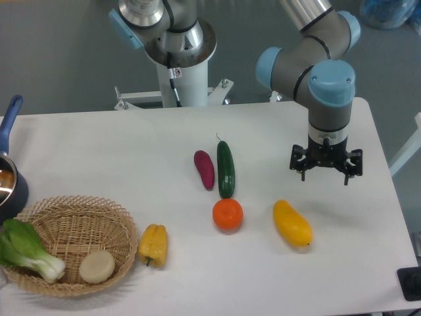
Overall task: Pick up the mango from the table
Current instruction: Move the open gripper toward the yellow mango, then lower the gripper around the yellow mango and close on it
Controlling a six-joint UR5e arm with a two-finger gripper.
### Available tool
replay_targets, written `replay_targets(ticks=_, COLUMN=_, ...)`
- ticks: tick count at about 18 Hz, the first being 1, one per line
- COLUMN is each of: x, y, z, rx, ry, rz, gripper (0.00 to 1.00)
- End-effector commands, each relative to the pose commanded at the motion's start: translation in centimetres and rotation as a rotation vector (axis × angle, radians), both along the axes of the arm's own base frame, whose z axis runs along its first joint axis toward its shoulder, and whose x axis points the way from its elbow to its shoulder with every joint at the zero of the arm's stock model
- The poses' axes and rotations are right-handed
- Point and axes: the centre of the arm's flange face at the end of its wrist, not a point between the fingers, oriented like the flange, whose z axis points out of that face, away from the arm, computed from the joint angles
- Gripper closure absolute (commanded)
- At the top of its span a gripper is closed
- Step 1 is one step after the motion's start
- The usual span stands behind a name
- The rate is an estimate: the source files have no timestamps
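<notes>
The mango [292, 223], a glossy yellow-orange oval, lies on the white table [118, 151] at the front right. My gripper [325, 172] hangs above the table behind the mango and a little to its right, pointing down. Its fingers stand apart, open, with nothing between them. A clear gap separates the gripper from the mango.
A round orange [227, 214] sits left of the mango. Behind it lie a green cucumber [225, 168] and a purple eggplant [204, 169]. A yellow bell pepper [153, 244] lies beside a wicker basket [72, 224] holding bok choy [26, 250] and a pale round item. A blue pot [9, 178] stands at the far left.
</notes>
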Motion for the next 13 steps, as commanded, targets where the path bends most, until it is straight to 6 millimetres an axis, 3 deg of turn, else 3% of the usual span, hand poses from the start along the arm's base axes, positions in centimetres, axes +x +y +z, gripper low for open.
replay_targets(ticks=4, x=0.2, y=1.2, z=-2.2, rx=0.054, ry=-0.057, rz=0.205, gripper=0.0)
replay_targets(ticks=13, x=1.6, y=5.9, z=-6.1, rx=0.083, ry=-0.133, rz=0.372, gripper=0.0)
